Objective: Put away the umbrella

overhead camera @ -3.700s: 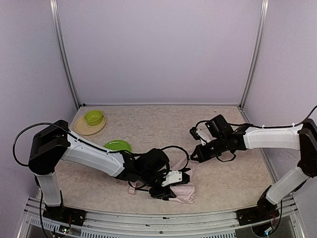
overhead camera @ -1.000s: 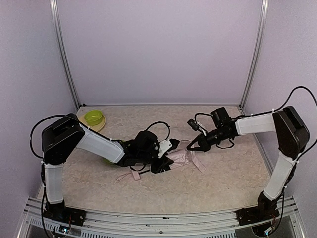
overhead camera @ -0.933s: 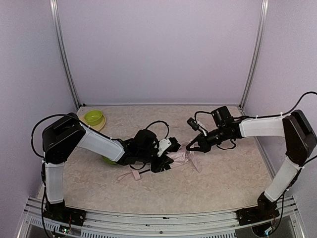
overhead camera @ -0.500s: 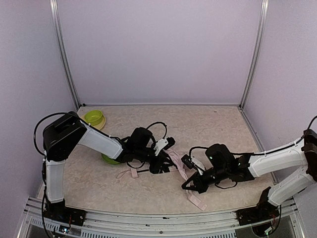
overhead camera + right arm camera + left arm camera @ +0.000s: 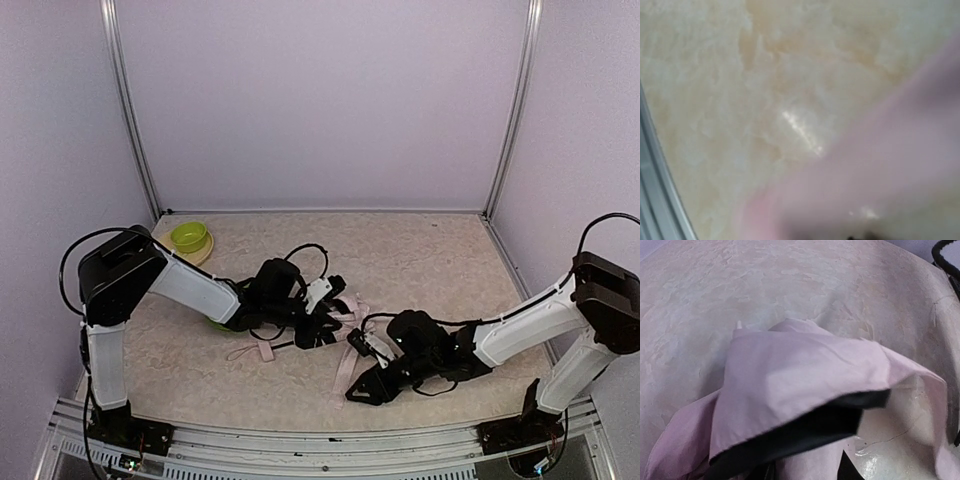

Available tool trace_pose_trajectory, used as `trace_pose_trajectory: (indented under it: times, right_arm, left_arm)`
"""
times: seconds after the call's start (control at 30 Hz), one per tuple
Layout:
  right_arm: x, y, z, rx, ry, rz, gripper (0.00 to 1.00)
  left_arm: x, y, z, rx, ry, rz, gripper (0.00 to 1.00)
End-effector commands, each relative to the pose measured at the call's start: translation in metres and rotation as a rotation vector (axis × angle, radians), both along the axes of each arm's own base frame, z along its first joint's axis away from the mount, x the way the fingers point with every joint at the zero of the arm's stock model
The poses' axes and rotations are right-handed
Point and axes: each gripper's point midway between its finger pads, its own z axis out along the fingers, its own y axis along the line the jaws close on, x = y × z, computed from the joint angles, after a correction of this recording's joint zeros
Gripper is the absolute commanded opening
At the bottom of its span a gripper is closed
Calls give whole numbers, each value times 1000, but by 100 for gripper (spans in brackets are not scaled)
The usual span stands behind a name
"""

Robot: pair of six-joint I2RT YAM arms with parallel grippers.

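Observation:
The umbrella [image 5: 352, 308] lies crumpled in the middle of the table, pale pink outside with black lining. In the left wrist view its fabric [image 5: 800, 375] covers the lower middle of the frame, folded over its black lining. My left gripper [image 5: 322, 322] is shut on the fabric, which runs between its dark fingertips [image 5: 844, 466]. A long pink strip of the umbrella [image 5: 345, 368] stretches toward the front. My right gripper [image 5: 362, 390] sits low at the strip's near end and is opening. The right wrist view shows blurred pink fabric [image 5: 880, 165] and bare table. A pink strap [image 5: 255, 350] trails left. The handle and part of the shaft show at the left.
A green plate [image 5: 213, 323] lies mostly hidden behind my left arm. A green bowl [image 5: 188, 237] sits on a tan plate [image 5: 170, 263] at the back left. The table's metal front edge [image 5: 655, 190] is close to my right gripper.
My right arm swept from the middle right to the front middle, drawing a pink strip of the umbrella toward the front edge. My left gripper shifted slightly back and left with the fabric.

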Motion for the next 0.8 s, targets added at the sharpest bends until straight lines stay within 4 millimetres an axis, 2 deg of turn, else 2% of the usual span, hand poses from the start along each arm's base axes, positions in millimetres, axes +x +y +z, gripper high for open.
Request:
trace_pose_trajectory:
  times: [0.0, 0.1, 0.23, 0.33, 0.4, 0.43, 0.5, 0.57, 0.67, 0.77]
  right_arm:
    - [-7, -31, -16, -145, 25, -32, 49]
    - [-12, -42, -3, -163, 27, -37, 55]
    - [-7, -54, 30, -135, -29, -80, 60]
    - [19, -63, 70, -57, -152, -184, 64]
    - [39, -67, 98, 49, -232, -264, 74]
    - [47, -68, 113, 125, -268, -292, 81]
    - [60, -74, 131, 245, -330, -330, 99]
    - [71, -76, 147, 344, -375, -356, 100]
    - [76, -72, 154, 372, -440, -325, 100]
    - [81, -78, 158, 374, -492, -353, 100]
  left_arm:
    - [-40, 55, -99, 388, 54, 19, 14]
    - [-39, 57, -100, 390, 47, 24, 14]
    - [-39, 58, -99, 391, 36, 19, 15]
    - [-42, 56, -98, 388, 30, 7, 15]
    - [-44, 55, -99, 390, 19, 0, 15]
    - [-44, 54, -98, 389, 14, 0, 15]
    - [-45, 52, -96, 384, -3, -3, 14]
    - [-50, 50, -91, 361, -32, -26, 12]
    - [-71, 41, -71, 288, -142, -126, 11]
    - [-92, 36, -58, 245, -254, -216, 7]
